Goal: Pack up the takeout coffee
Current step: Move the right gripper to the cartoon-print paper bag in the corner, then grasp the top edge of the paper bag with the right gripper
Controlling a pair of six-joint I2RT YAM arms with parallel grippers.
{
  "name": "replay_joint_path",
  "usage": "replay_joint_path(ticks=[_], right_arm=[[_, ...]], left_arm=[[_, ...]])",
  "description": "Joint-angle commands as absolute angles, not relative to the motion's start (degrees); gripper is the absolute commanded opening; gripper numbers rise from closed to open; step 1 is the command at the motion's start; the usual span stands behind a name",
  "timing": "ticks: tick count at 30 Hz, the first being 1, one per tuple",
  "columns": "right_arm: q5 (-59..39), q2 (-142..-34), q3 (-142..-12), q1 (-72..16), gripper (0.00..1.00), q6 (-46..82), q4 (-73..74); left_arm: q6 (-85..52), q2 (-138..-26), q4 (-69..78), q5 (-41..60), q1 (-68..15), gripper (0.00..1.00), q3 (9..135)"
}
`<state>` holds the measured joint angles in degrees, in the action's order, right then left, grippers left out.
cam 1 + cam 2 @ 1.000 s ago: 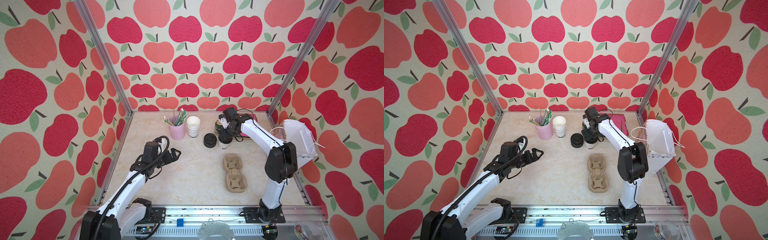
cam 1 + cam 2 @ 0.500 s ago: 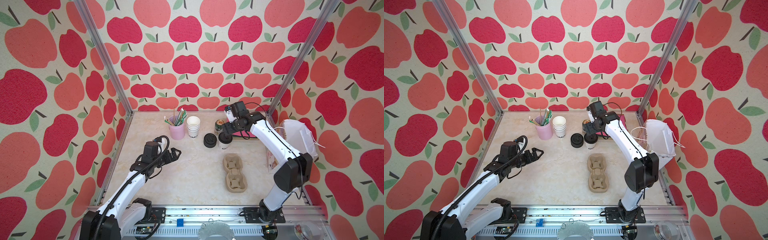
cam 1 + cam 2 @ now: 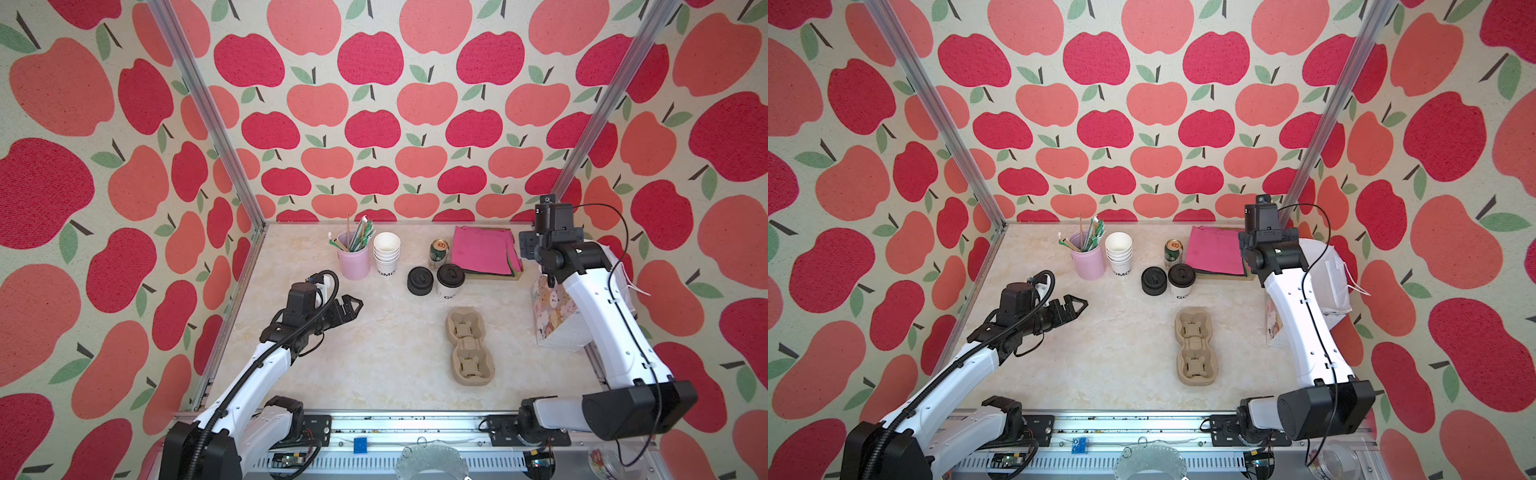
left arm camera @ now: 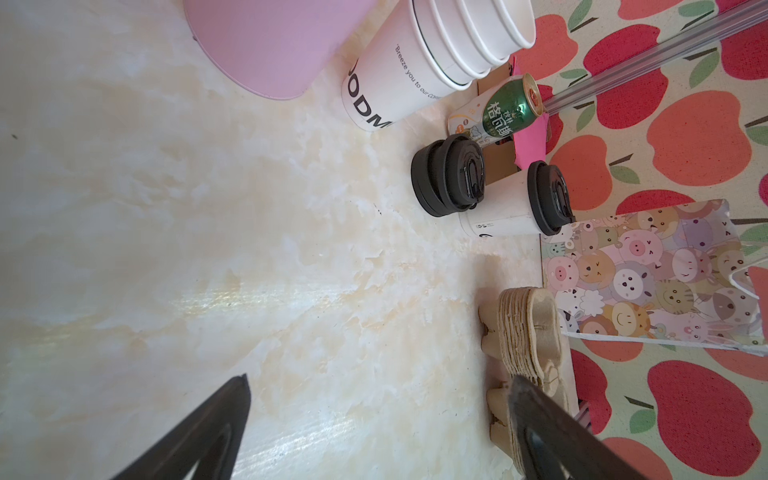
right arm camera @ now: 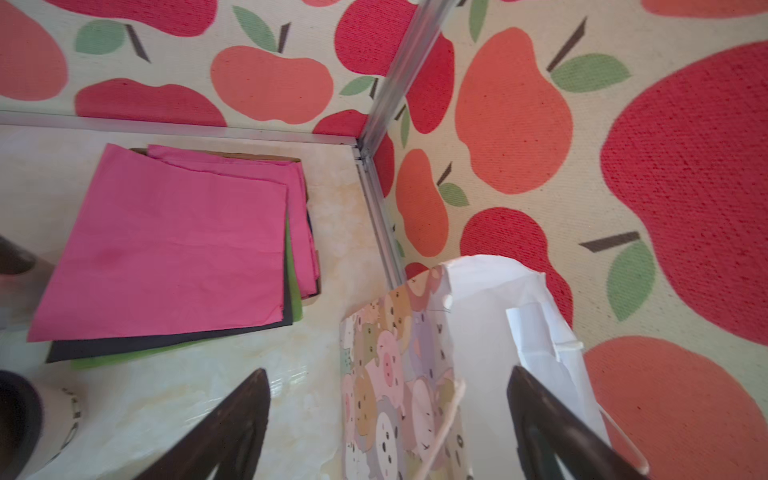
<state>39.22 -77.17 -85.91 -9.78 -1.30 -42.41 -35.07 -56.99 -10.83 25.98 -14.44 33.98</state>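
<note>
Withdrawing from the takeout coffee (image 3: 450,282), the right gripper (image 5: 387,370) has been swung toward 3 o'clock and is held released, jaws wide and empty, over the cartoon-print paper bag (image 3: 552,316). The lidded cup is left upright on the tabletop (image 3: 374,365), just beside the spare black lids (image 3: 420,281) at its 9 o'clock. Packing is judged not begun; the pulp carrier (image 3: 466,345) stays empty. The left gripper (image 3: 349,307) is released and idle. The bag's interior is hidden.

The white left arm with black joints (image 3: 266,374) is stretching forward low over the table, its black two-fingered left gripper (image 3: 348,308) gaping wide and empty. The white right arm (image 3: 602,316) is standing steeply, its black two-fingered right gripper (image 5: 386,419) pointing downward, jaws spread, gripping nothing.
</note>
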Motion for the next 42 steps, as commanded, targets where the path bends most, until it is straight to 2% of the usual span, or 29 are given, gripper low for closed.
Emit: replay_joint_path(ticks=[1, 9, 14, 18, 23, 28, 32, 42], right_arm=[[42.0, -75.9, -83.8, -5.9, 0.91, -1.4, -39.7], [31.0, -79.0, -83.4, 2.4, 0.90, 4.2, -41.5], [24.9, -81.5, -83.6, 5.8, 0.82, 6.8, -42.4], [23.7, -82.7, -83.1, 6.4, 0.73, 7.2, -42.3], [22.4, -83.5, -81.8, 6.3, 0.56, 7.3, -41.9], [20.4, -83.3, -81.1, 6.3, 0.20, 7.5, -41.9], [21.5, -82.2, -81.2, 5.9, 0.00, 6.9, -41.6], [29.2, -78.6, -85.5, -2.4, 0.00, 2.0, -41.9]], left_arm=[[-34.2, -57.2, -10.1, 26.7, -14.1, 0.99, 33.7], [-34.1, -56.6, -10.7, 26.6, -14.1, 0.99, 33.3], [-34.1, -55.7, -10.9, 26.2, -14.1, 0.99, 32.5], [-33.9, -55.7, -10.9, 26.1, -14.1, 0.99, 32.2], [-33.8, -56.0, -10.6, 26.3, -14.1, 0.99, 32.1], [-33.8, -56.0, -10.1, 26.5, -14.0, 0.99, 31.7], [-33.9, -55.6, -10.1, 26.4, -14.1, 0.99, 31.5], [-34.5, -55.7, -9.6, 26.5, -14.1, 0.99, 31.5]])
